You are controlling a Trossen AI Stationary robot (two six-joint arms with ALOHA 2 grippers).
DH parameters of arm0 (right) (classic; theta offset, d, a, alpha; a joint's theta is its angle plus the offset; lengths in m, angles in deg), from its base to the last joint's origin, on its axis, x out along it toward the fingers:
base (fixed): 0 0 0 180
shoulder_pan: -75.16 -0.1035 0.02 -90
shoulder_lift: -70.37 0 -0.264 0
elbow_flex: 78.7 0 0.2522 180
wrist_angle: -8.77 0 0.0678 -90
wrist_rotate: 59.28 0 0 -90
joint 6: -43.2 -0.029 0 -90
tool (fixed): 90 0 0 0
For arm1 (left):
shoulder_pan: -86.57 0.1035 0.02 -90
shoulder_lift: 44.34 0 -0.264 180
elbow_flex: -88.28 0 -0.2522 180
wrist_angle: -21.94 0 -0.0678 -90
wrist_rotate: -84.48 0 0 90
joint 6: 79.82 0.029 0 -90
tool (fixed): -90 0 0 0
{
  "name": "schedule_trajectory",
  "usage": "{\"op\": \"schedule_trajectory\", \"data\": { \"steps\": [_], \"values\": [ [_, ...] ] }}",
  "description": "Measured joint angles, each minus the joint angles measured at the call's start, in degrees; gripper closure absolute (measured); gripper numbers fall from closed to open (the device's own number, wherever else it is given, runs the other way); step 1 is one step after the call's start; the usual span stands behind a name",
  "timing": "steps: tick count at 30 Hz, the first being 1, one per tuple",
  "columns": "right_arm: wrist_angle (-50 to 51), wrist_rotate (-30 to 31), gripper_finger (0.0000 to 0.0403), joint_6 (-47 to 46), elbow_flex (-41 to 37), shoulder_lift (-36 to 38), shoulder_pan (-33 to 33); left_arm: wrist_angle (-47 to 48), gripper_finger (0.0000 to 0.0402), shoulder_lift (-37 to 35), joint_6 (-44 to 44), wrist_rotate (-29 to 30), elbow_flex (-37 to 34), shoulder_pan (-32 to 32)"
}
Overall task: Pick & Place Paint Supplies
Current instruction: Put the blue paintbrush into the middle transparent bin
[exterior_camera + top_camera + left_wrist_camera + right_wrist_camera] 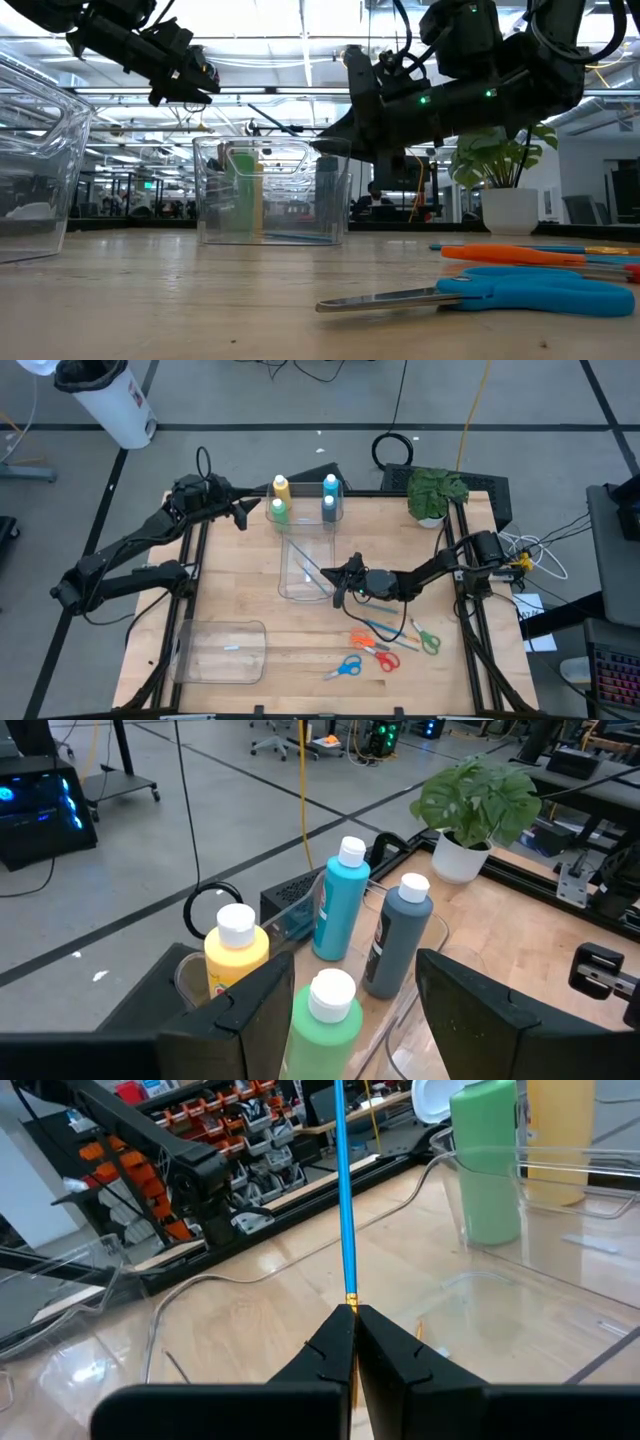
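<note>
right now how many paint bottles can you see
4, standing as a close group at the table's far edge: yellow bottle, green bottle, light blue bottle and grey-blue bottle. None seems hidden. The open left end effector hovers beside them.

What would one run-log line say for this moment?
right tool: shut on blue brush | left tool: open, beside green bottle | clear bin: beside right tool
</note>
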Motion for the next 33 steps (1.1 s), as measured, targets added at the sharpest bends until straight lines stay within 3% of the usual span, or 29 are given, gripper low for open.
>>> {"op": "schedule_trajectory", "data": {
  "steps": [14,21,27,33],
  "values": [
    [0.0,-0.1,0.0315,0.1,0.0,0.0,0.0,0.0,0.0188,0.0,0.0,0.0,0.0,0.0],
    [-0.7,-3.2,0.0277,5.5,0.0,1.5,-0.2,0.0,0.0188,0.0,0.0,0.0,0.0,0.0],
    [3.2,-8.9,0.0259,15.0,0.0,8.7,-1.5,0.0,0.0188,0.0,0.0,0.0,0.0,0.0],
    [20.7,-9.1,0.0252,23.6,0.0,21.6,-5.1,0.0,0.0188,0.0,0.0,0.0,0.0,0.0]
  ]
}}
